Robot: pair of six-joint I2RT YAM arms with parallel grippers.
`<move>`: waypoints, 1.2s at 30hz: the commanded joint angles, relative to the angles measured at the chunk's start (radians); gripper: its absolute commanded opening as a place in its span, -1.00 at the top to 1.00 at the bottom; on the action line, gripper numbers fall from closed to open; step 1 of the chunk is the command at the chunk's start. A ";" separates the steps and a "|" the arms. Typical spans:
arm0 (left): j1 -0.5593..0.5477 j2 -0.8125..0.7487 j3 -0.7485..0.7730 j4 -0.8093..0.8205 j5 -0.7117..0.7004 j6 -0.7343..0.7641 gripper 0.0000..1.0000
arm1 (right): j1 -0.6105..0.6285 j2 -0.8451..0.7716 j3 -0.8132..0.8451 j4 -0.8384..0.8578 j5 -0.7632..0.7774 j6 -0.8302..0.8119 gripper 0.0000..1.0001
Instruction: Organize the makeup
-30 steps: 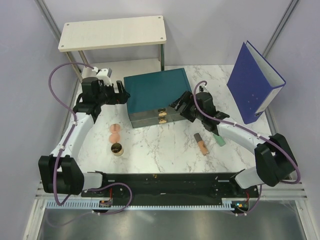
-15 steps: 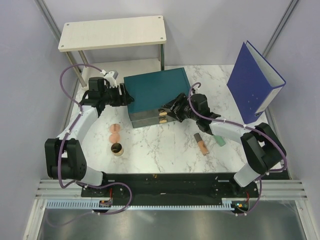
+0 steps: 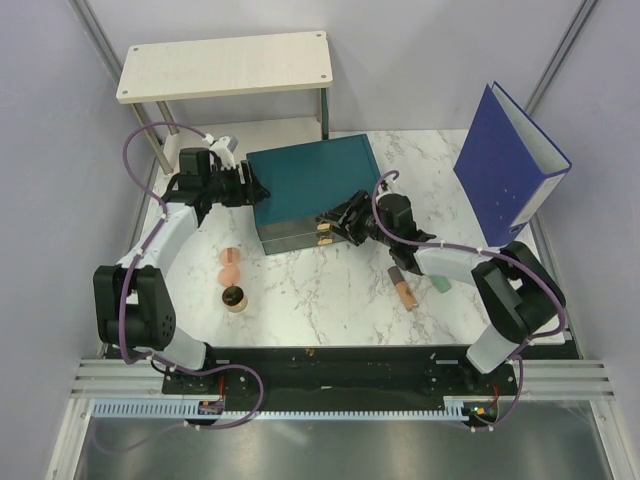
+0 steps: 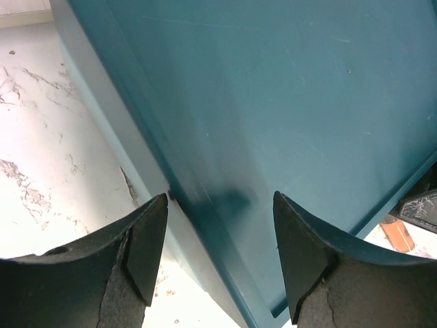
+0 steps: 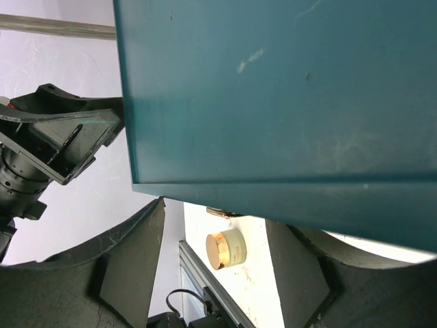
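Note:
The teal drawer box (image 3: 312, 185) stands mid-table. My left gripper (image 3: 250, 190) is open at the box's left edge; in the left wrist view (image 4: 218, 253) its jaws straddle the top edge of the box (image 4: 293, 102). My right gripper (image 3: 335, 228) is open at the drawer front by the gold handles (image 3: 324, 233); in the right wrist view (image 5: 215, 266) a handle tip (image 5: 222, 213) lies between the jaws. Two peach-pink discs (image 3: 229, 257) (image 3: 229, 273) and the gold-rimmed pot (image 3: 235, 298) (image 5: 225, 247) lie left of the box front. The tan stick (image 3: 402, 287) and the mint-green tube (image 3: 438, 280) lie on the right.
A blue ring binder (image 3: 510, 165) stands at the right rear. A pale wooden shelf (image 3: 225, 65) stands at the back left. The marble table top (image 3: 320, 295) ends at a black rail near the arm bases.
My left gripper has moved right up to the box's left edge. My right gripper has moved left and closer to the drawer handles. The makeup has not moved.

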 commanded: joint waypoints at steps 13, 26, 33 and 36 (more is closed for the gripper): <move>-0.001 0.031 0.057 -0.016 0.040 -0.007 -0.37 | 0.082 -0.122 -0.124 0.037 0.112 0.152 -0.36; -0.002 0.042 0.073 -0.042 0.046 0.008 -0.41 | 0.088 0.024 -0.152 0.285 0.177 0.281 -0.07; -0.004 0.042 0.069 -0.048 0.046 0.010 -0.42 | 0.087 0.107 -0.119 0.398 0.180 0.329 -0.11; -0.004 0.045 0.069 -0.051 0.049 0.010 -0.42 | 0.087 0.116 -0.096 0.412 0.168 0.323 -0.13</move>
